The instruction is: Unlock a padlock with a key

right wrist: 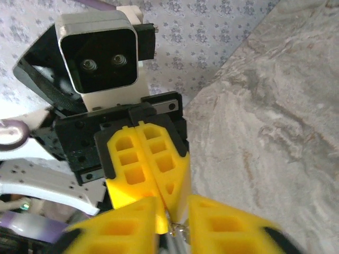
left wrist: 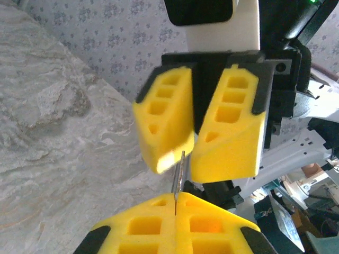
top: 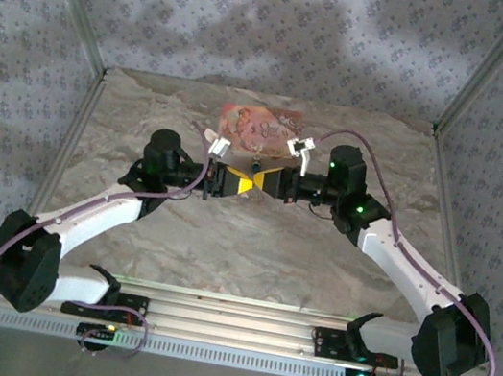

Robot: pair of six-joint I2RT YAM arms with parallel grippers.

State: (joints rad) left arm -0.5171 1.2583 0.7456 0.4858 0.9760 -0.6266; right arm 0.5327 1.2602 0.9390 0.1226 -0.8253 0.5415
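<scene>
Between shut left fingers [left wrist: 143, 227], a thin silver key [left wrist: 178, 177] (edge-on); right fingers [left wrist: 228, 143] narrowly apart.

The left pincer [top: 238, 186] and right pincer [top: 262, 184] meet tip to tip at mid-desk [top: 238, 264]. A box [top: 257, 129] lies just behind them. A thin metal strip [left wrist: 178, 180] reaches from between the left pincer's pads toward the right's.

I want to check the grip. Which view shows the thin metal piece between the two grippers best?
Left wrist: the metal piece is a thin blade sticking up from the shut left gripper toward the right gripper. Right wrist catches a small glint; in top external it is too small to tell.
</scene>
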